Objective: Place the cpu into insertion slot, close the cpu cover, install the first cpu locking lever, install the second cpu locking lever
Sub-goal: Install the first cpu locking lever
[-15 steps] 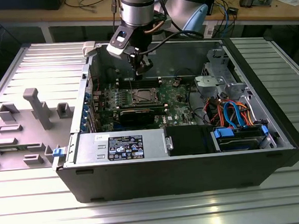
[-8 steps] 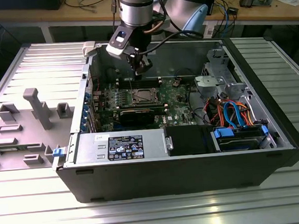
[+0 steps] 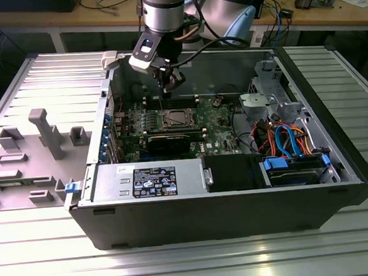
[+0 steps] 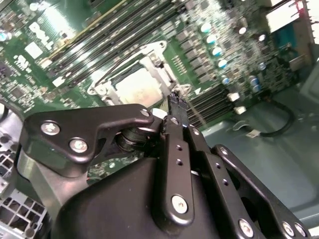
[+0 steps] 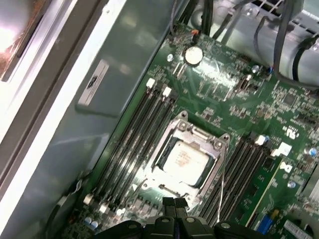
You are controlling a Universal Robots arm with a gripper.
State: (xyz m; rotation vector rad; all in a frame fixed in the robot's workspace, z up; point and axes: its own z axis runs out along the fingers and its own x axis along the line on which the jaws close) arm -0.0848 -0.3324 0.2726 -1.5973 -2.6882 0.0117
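Observation:
The cpu [image 5: 185, 162] shows its pale metal face inside the socket on the green motherboard [image 5: 234, 99]. The cpu cover [image 5: 199, 137], a silvery frame, lies flat around the chip, so the insertion slot is hidden beneath both. A thin wire locking lever [image 5: 221, 191] runs along one side of the socket. My gripper [image 5: 175, 201] hovers just off the socket's edge, shut with nothing between its fingertips. In the second wrist view the gripper [image 4: 177, 99] sits close beside the cpu [image 4: 141, 93] and the cover [image 4: 112, 85]. In the exterior view the gripper [image 3: 166, 89] hangs above the cpu [image 3: 173, 120].
Long black memory slots [image 5: 137, 129] flank the socket on both sides. The case wall [image 5: 99, 84] rises close by. A drive cage with orange and blue cables [image 3: 285, 137] fills the exterior view's right. A grey fixture tray [image 3: 33, 148] lies outside the case.

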